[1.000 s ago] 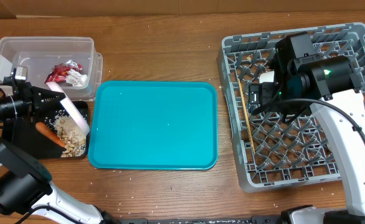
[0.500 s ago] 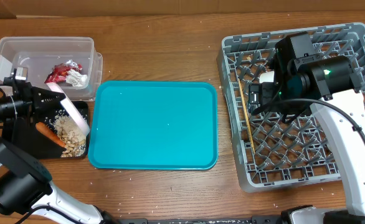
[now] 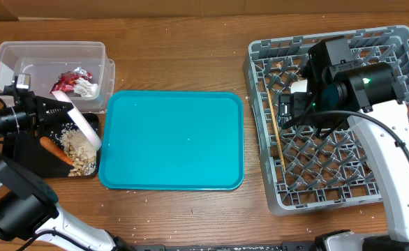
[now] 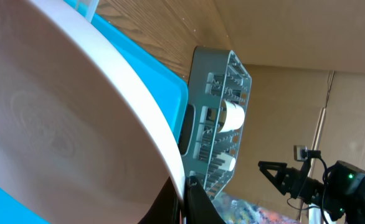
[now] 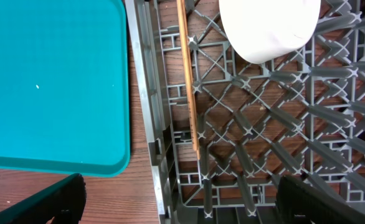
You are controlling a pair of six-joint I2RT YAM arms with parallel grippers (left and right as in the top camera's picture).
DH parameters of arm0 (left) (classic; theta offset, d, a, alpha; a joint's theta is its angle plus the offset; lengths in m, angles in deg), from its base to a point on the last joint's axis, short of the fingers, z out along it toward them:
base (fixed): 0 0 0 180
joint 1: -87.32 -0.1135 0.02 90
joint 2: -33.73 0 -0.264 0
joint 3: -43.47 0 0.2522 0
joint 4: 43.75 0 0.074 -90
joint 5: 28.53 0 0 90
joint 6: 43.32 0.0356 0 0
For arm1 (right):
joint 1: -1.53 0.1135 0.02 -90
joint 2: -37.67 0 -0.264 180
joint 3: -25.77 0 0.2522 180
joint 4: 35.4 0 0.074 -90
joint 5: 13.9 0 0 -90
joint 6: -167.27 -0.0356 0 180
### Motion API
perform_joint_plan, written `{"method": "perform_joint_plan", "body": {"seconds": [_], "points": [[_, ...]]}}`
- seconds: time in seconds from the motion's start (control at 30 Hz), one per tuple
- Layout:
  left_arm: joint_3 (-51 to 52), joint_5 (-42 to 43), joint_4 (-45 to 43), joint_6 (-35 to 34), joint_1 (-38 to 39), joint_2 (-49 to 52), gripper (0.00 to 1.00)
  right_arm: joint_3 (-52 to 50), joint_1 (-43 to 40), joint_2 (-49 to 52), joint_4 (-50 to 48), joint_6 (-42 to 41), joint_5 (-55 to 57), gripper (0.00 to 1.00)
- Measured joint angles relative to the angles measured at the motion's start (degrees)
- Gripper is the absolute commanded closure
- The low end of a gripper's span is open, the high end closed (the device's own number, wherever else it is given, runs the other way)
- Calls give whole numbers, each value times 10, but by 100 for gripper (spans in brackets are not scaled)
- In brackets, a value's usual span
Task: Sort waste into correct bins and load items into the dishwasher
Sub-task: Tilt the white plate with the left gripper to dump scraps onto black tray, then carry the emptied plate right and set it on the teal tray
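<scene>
Across a brown wooden table (image 3: 183, 42), from above: a teal tray (image 3: 171, 139) in the middle, a grey dish rack (image 3: 255, 77) at the right, a clear tub (image 3: 9, 52) at the far left, a black tray (image 3: 26, 157) just beside the tub's near side. Behind it all, a plain cardboard wall (image 4: 282, 99), seen properly only from the left wrist.

Inside the tub, red and silver wrappers (image 3: 72, 82). On the black tray, a carrot (image 3: 53, 148) beside a heap of pale crumbs (image 3: 79, 152). Over that tray, the left gripper (image 3: 56, 107), clamped on the rim of a pale plate (image 3: 84, 129) tipped steeply on edge, its low side at the crumbs.

Over the rack's left part, the right gripper (image 5: 179, 186), spread wide and holding nothing, its fingers (image 5: 52, 202) cut off by the bottom of the wrist view. From above, hidden under the right arm (image 3: 361, 84), along with most of a white cup (image 5: 270, 25) toward the rack's far side. Along the rack's left wall, chopsticks (image 5: 189, 81) flat on the grid floor; one stick or two, cannot tell.

From the left wrist, mostly plate: fills the left half and blocks the black tray, carrot and crumbs. Past its rim, the teal tray's edge, the rack end-on with the cup inside, and the right arm small and dark with a green light. From the right wrist, the teal tray's right end, a strip of table and the rack floor with the chopsticks and white cup.
</scene>
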Motion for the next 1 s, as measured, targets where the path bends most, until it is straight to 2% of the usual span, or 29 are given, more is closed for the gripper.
{"method": "perform_joint_plan", "body": {"seconds": [0.2, 0.4, 0.53, 0.77, 1.0], "points": [[0, -2, 0, -1, 41, -43, 96, 0, 0, 0, 0, 0, 0, 0], [-1, -9, 0, -2, 127, -113, 96, 0, 0, 0, 0, 0, 0, 0], [-1, -30, -22, -16, 193, -120, 96, 0, 0, 0, -2, -1, 0, 0], [0, -123, -134, -115, 359, -120, 96, 0, 0, 0, -3, -2, 0, 0], [1, -342, -220, -303, 570, -104, 96, 0, 0, 0, -3, -2, 2, 0]]}}
